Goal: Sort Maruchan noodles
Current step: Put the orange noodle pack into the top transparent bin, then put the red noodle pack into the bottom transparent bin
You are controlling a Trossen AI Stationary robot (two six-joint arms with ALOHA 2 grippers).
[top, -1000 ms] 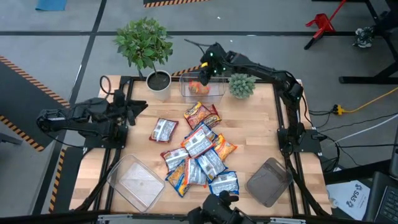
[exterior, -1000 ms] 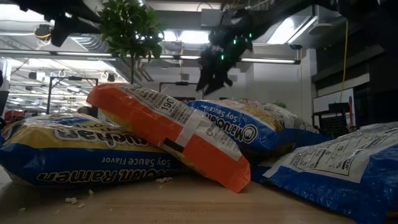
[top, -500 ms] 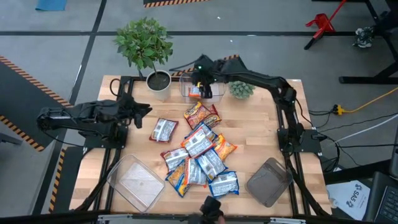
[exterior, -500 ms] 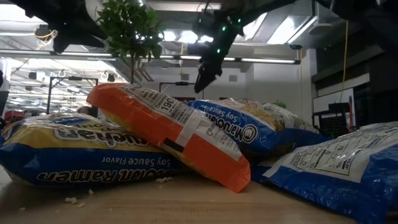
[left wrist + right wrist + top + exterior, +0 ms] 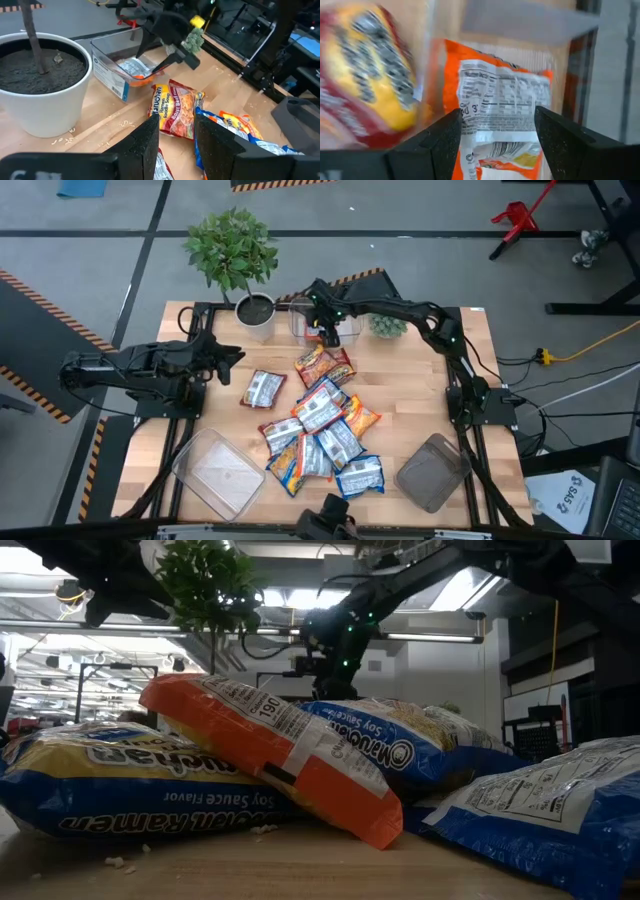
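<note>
The Maruchan noodles lie as a pile of several blue, red and orange packets (image 5: 320, 420) in the middle of the table. One orange packet (image 5: 505, 100) lies inside the clear tub (image 5: 340, 330) at the far edge. My right gripper (image 5: 322, 330) is open and points steeply down into that tub, one finger on either side of the orange packet (image 5: 137, 77). My left gripper (image 5: 228, 352) hangs open above the table's left side and faces the pile, with nothing between its fingers (image 5: 150, 145). My right gripper stands over the orange packet's printed back (image 5: 500, 130), coming from above. Whether a fingertip (image 5: 150, 74) touches the packet, I cannot tell. The packet lies in the tub and is not lifted.
A white pot (image 5: 255, 312) with a leafy plant stands left of the far tub, and a small green plant (image 5: 385, 322) stands to its right. A clear tub (image 5: 220, 470) sits at the near left and a dark one (image 5: 432, 470) at the near right. A red packet (image 5: 175, 107) lies just in front of the far tub.
My right gripper has come down from above the far tub's far side into the tub, a little toward the table's near edge. Its wrist has rolled on the way, and its fingers have stayed open. The orange packet in the far tub has moved; the other packets have not.
</note>
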